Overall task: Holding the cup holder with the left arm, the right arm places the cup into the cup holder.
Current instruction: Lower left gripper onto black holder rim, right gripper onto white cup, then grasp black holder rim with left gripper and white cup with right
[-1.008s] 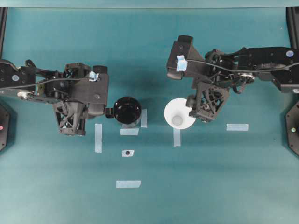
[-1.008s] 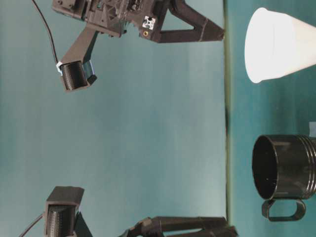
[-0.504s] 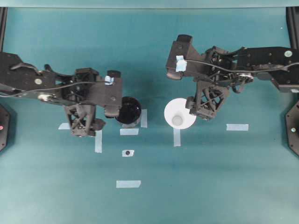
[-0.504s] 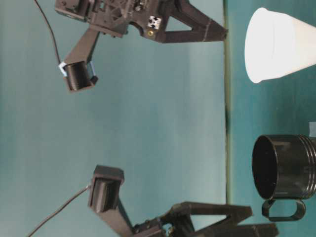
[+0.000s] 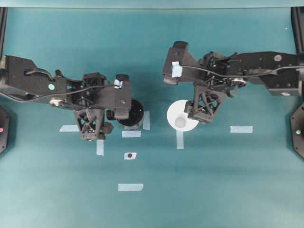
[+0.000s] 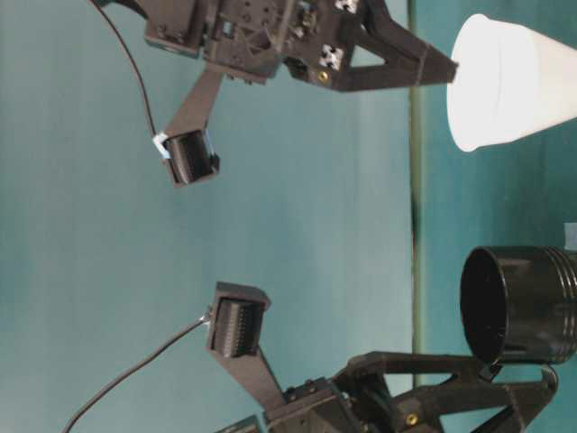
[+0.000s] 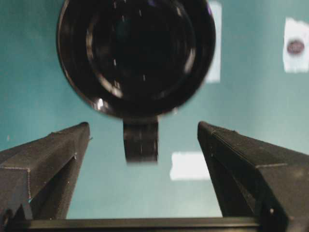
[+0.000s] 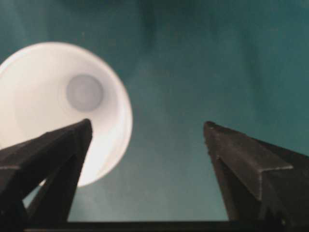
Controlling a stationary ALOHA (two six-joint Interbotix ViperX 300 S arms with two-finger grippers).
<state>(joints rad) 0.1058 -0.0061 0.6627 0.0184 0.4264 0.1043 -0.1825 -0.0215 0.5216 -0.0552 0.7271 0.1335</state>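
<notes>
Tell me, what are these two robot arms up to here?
Each arm is closing in on its own item on the green table. The left gripper, wide open, lines up with the black cup holder. The right gripper, also open, hangs beside the white cup. Nothing is held yet.

Glossy black round cup holder (image 5: 132, 114) upright near the middle of the surface, mouth open upward, stubby side tab toward the left edge, white cone-shaped cup (image 5: 181, 116) upright beside it toward the right edge, apart, small greyish bottom visible inside
</notes>
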